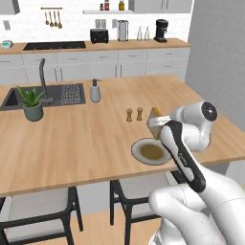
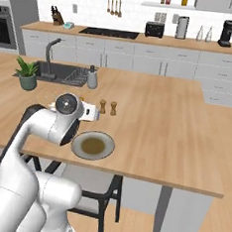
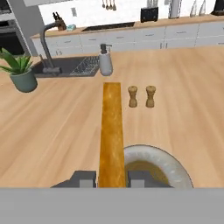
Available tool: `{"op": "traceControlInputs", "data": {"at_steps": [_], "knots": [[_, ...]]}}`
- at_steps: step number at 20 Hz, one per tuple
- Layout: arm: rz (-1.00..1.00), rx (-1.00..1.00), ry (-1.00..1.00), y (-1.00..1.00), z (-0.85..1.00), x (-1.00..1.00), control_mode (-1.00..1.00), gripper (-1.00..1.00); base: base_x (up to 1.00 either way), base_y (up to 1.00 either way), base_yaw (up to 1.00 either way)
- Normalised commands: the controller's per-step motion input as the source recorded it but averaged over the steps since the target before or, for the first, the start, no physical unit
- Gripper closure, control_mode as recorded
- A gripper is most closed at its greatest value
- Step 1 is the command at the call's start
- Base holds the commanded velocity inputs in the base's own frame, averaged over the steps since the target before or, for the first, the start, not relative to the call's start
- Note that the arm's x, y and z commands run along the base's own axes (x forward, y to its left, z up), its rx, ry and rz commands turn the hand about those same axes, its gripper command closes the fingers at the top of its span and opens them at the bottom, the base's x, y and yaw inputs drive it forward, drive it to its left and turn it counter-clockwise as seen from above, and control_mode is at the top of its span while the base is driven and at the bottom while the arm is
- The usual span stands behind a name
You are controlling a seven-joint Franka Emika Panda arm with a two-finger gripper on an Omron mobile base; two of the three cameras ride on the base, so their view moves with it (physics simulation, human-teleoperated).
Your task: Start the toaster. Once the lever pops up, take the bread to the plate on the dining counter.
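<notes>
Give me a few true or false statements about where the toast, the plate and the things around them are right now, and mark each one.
1. The tool grips the square tan-crusted bread slice on edge. True.
2. The bread lies flat on the round grey plate. False: it is held upright above the light-wood dining counter, beside the plate.
3. Two small wooden shakers stand on the counter beyond the plate. True.
4. The black boxy toaster sits on the dining counter by the sink. False: it stands on the far wall-side counter.
5. The green potted plant stands near the dark inset sink. True.
</notes>
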Motion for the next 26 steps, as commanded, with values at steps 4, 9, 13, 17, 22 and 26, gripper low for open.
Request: {"op": "traceControlInputs", "data": {"at_steps": [4, 9, 13, 17, 22, 26], "knots": [[0.31, 0.1, 0.34, -0.01, -0.72, 0.58, -1.0, 1.0, 0.0, 0.0, 0.0], [0.24, 0.07, 0.19, -0.11, -0.17, 0.31, -1.0, 1.0, 0.0, 0.0, 0.0], [0.16, 0.01, 0.02, -0.26, -0.04, 0.08, -1.0, 1.0, 0.0, 0.0, 0.0], [0.05, -0.01, 0.06, -0.14, -0.45, 0.15, -1.0, 1.0, 0.0, 0.0, 0.0], [0.02, -0.03, 0.01, 0.0, -0.4, 0.06, -1.0, 1.0, 0.0, 0.0, 0.0], [0.0, -0.02, 0.03, 0.0, -0.19, 0.03, -1.0, 1.0, 0.0, 0.0, 0.0]]}}
